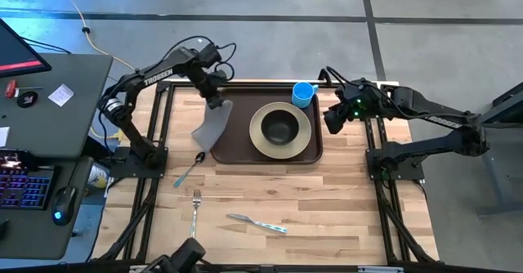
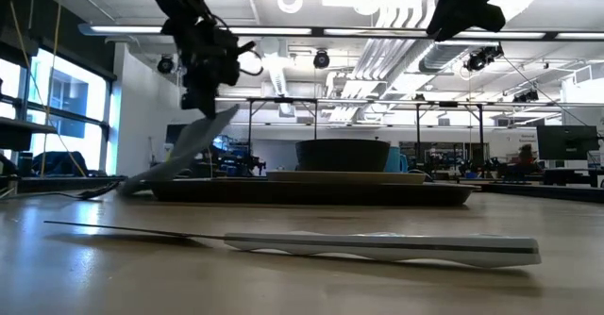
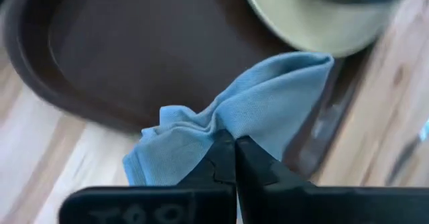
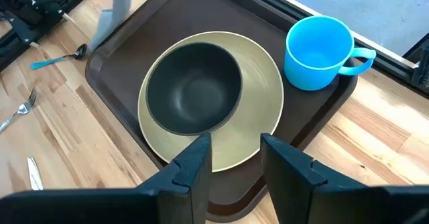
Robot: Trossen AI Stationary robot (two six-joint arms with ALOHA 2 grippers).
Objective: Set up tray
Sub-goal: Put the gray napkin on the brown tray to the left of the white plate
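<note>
Tray (image 1: pixel 237 138) setup looks partly done: it lies at the tabletop's (image 1: pixel 327 199) far edge and already carries the beige plate (image 1: pixel 301 134) with a dark bowl (image 1: pixel 280 126) on it, and a blue cup (image 1: pixel 303 93) in its far right corner. The left gripper (image 1: pixel 217 101), jaws closed on the light blue napkin (image 1: pixel 212 126), holds it over the tray's left rim. The right gripper (image 1: pixel 333 119) waits open-jawed beside the right rim. Spoon (image 1: pixel 190 168), fork (image 1: pixel 195 208) and knife (image 1: pixel 256 222) lie on the tabletop's near part, seemingly left to place.

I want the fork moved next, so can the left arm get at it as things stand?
Probably not right away. The left gripper is shut on the napkin over the tray. The fork lies bare on the table with nothing over it, so the way looks free once the napkin is released.
</note>
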